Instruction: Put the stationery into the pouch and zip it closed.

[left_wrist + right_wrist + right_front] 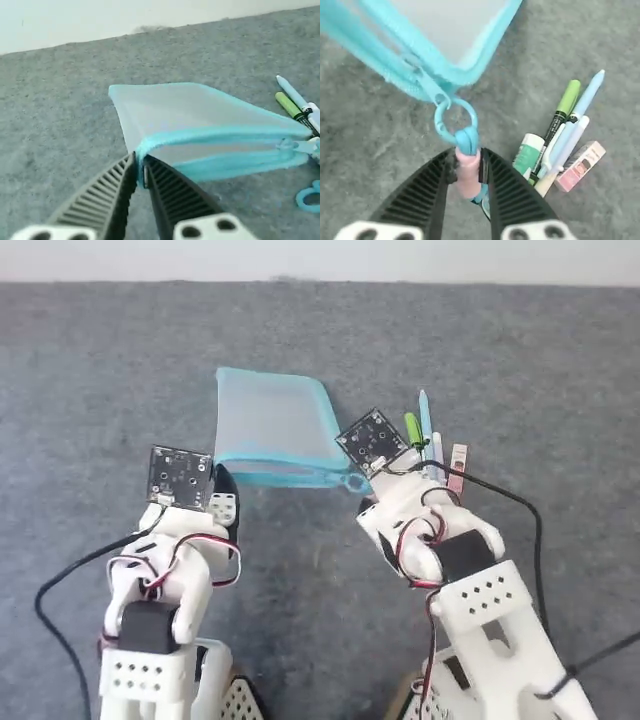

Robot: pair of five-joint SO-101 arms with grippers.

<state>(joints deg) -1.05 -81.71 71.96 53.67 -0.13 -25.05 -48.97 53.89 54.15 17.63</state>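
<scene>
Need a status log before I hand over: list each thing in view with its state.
pouch: lying flat, zip looks open, nothing seen inside.
zip pull: at the pouch corner nearest the pens, held by its pink tag.
pens: loose in a bunch outside the pouch.
pink box: lying beside the pens.
left tool: shut on the pouch's zip edge.
right tool: shut on the zip pull.

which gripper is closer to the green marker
Right. The right gripper, shut on the zipper pull, sits close to the green marker; the left gripper pinches the pouch at its opposite end.
</scene>
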